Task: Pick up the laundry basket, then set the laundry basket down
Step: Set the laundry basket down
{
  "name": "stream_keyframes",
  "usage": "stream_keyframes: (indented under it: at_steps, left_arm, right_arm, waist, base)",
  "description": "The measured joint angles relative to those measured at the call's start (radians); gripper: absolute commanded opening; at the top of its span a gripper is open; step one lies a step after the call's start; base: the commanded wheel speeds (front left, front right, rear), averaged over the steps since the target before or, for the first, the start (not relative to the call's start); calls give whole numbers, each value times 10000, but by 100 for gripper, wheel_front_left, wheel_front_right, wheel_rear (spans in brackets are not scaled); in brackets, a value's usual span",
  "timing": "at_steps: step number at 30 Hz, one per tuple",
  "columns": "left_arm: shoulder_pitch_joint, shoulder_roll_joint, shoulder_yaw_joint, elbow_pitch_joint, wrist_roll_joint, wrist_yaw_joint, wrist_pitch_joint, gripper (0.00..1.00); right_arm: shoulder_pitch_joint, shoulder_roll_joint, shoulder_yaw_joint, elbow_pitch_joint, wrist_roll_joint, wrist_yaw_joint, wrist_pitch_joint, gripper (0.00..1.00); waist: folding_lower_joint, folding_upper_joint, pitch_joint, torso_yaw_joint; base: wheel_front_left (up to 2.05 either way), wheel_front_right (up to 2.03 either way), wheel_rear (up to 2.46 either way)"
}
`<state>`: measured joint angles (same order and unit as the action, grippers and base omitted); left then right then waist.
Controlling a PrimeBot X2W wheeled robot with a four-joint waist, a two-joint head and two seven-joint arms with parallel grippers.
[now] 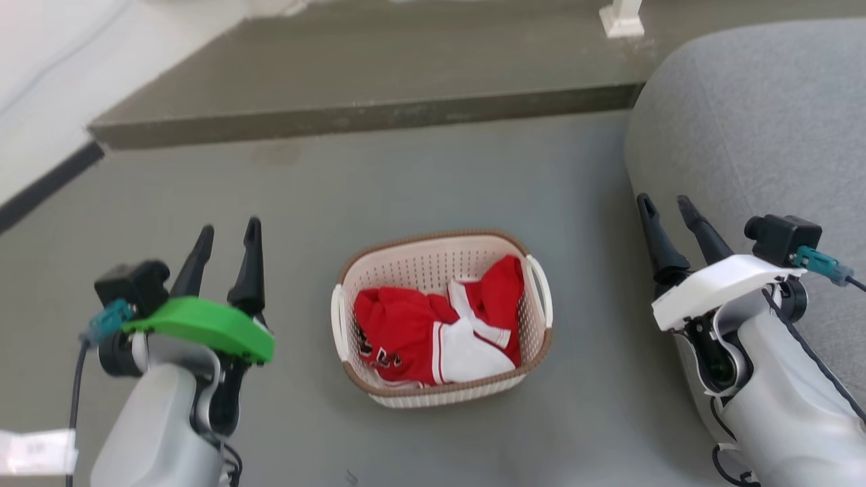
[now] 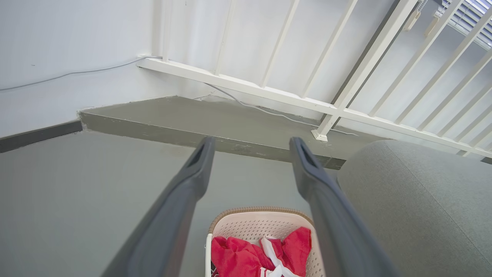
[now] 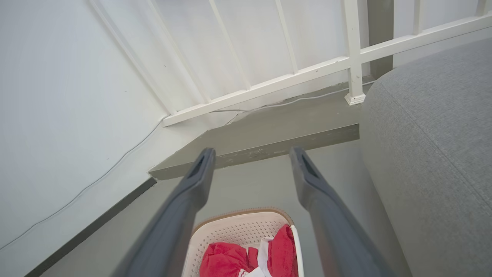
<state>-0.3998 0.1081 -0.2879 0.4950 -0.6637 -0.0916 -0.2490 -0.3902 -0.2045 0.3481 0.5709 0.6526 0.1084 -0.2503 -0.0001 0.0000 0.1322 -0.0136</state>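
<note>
Left fingers (image 1: 250, 264) and right fingers (image 1: 659, 243) parted, empty, perforated cream laundry basket (image 1: 419, 267), woven brown rim

A crumpled red-and-white garment (image 1: 406, 331) is found at centre, a grey upholstered seat (image 1: 758, 122) is placed at 3 o'clock, and a raised step (image 1: 379, 67) with a white railing post (image 1: 621, 19) is set at 12 o'clock.

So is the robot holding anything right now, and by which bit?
Nothing. The left gripper and right gripper are both open, either side of the basket, not touching it.
</note>
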Motion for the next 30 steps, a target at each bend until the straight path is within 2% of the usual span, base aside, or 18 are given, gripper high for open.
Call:
stream_keyframes:
  at_steps: [7,18,30]
  left_arm:
    - [1027,-79,493,-976,738,56,0,100]
    - [2010,-347,821,-1615,892,38,-29,100]
    - [2438,-410,1011,-2171,1402,-52,-29,100]
  right_arm:
    - [734,46,-533,-1057,-694,-295,-2,100]
    - [1626,184,-965,-1958,-1365,-487,-2,100]
    - [2243,380,-1337,-2535,-1791,-500,-2,100]
  waist:
    - [0,0,-709,11]
    - [0,0,-1033,17]
    - [0,1,-1007,17]
  base:
    - [0,0,0]
    - [0,0,0]
    - [0,0,0]
